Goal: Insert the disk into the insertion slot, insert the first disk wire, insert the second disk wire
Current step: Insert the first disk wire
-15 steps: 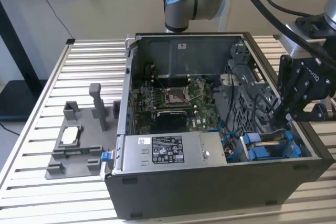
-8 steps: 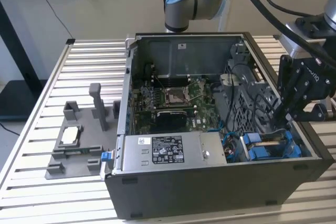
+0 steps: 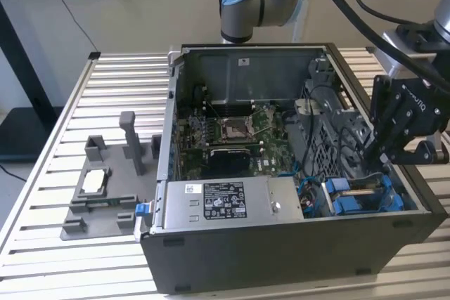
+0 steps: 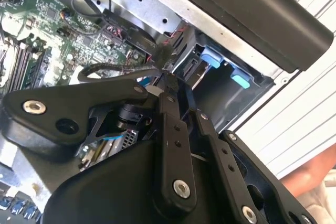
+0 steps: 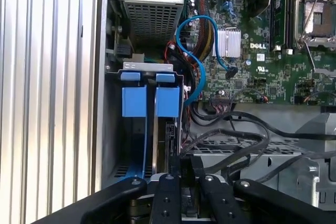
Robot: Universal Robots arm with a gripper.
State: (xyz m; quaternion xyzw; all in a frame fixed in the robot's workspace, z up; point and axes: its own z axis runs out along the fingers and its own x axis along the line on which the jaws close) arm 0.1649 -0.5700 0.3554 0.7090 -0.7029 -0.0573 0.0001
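Open PC case [image 3: 281,258] sits on slatted bench [image 3: 119,75]. The disk [image 3: 360,194], in its blue frame, stands edge-up inside the insertion slot [image 5: 148,67] at the case corner on the exterior view's right, blue tabs at the slot rim. Gripper [image 3: 371,159] is lowered into the case just beside the slot. Jaws drawn close together, pinching end of black wire [image 4: 121,68]. Motherboard [image 3: 232,138] lies well apart.
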